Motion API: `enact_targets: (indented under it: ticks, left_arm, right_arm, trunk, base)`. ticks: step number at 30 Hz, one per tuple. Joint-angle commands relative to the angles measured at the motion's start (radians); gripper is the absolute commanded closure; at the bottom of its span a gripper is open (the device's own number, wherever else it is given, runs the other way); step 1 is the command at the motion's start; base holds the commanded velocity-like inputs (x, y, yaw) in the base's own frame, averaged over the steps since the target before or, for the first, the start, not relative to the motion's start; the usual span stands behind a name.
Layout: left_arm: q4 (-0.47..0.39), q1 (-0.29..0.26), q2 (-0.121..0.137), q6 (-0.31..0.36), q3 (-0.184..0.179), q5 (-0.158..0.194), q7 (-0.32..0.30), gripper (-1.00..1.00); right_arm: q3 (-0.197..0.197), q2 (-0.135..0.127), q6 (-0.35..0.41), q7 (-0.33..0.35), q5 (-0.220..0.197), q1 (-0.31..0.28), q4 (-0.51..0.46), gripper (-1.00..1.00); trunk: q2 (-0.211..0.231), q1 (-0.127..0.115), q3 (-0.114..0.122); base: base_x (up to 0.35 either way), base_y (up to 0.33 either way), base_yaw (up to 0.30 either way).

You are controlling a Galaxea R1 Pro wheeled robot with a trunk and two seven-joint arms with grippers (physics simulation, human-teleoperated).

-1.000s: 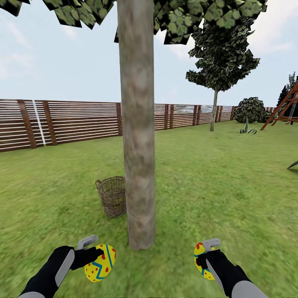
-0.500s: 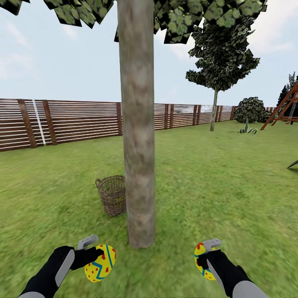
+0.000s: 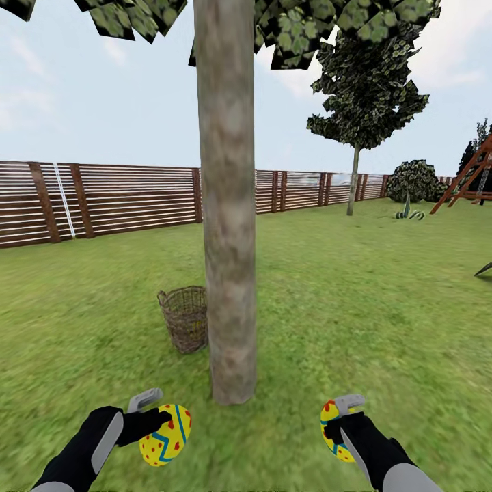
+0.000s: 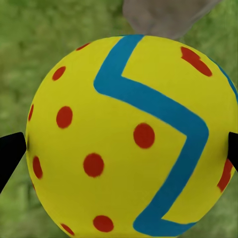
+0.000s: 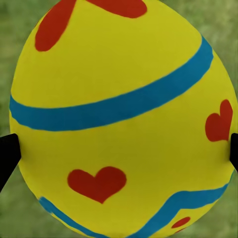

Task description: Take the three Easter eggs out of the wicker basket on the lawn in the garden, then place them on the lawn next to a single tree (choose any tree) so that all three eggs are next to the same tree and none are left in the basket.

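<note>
Head view: both claws are pinching eggs over the lawn near the tree, left claw on the zigzag egg, right claw on the heart egg. Basket sits beside the trunk. Eggs look smooth and slippery, probably light, so grip across the fat middle.

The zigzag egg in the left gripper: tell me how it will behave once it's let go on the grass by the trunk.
The zigzag egg is smooth and rounded, so it will probably roll a little. The lawn looks flat, likely stopping it near the tree. Held only at its sides by the left gripper, it could slip.
</note>
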Motion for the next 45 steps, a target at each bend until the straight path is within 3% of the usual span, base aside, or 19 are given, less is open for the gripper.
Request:
enact_targets:
  ticks: [1,18,21,34,35,38,39,45]
  left_arm:
    - [-0.001,-0.001,0.0,0.005,0.003,-0.003,-0.005,1.0]
    - [-0.001,-0.001,0.007,0.004,0.003,-0.005,-0.005,1.0]
    - [0.001,-0.001,0.01,-0.066,0.005,-0.007,-0.004,1.0]
    - [0.005,0.0,0.016,-0.084,0.006,-0.007,-0.003,1.0]
    - [0.006,-0.001,0.018,-0.083,0.007,-0.007,-0.003,1.0]
    - [0.017,0.0,0.07,-0.083,0.012,-0.006,-0.002,1.0]
    - [0.017,-0.001,0.076,-0.083,0.012,-0.006,-0.002,1.0]
    - [0.018,0.0,0.08,-0.084,0.012,-0.007,-0.001,1.0]
  right_arm:
    - [0.003,-0.001,0.007,0.0,0.004,0.0,-0.002,1.0]
    - [0.002,-0.001,0.008,-0.001,0.001,0.0,-0.002,1.0]
    - [0.002,-0.001,0.008,-0.001,0.001,0.0,-0.002,1.0]
    - [0.002,0.001,0.01,-0.001,0.001,0.0,-0.001,1.0]
    - [0.002,0.0,0.01,-0.001,0.001,0.0,-0.001,1.0]
    - [0.001,-0.002,0.01,-0.001,0.001,0.0,-0.002,1.0]
    - [0.001,-0.002,0.01,-0.001,0.001,0.0,-0.002,1.0]
    - [0.002,-0.001,0.01,-0.001,0.001,0.0,-0.002,1.0]
  trunk:
    - [-0.008,0.004,-0.004]
    - [-0.127,0.069,-0.058]
    - [-0.148,0.08,-0.067]
    - [-0.239,0.13,-0.108]
    - [-0.246,0.134,-0.111]
    - [-0.267,0.146,-0.12]
    - [-0.274,0.149,-0.123]
    - [-0.284,0.157,-0.146]
  base:
    - [0.0,0.0,0.0]
    - [0.0,0.0,0.0]
    - [0.0,0.0,0.0]
    - [0.0,0.0,0.0]
    - [0.0,0.0,0.0]
    - [0.0,0.0,0.0]
    - [0.0,0.0,0.0]
    - [0.0,0.0,0.0]
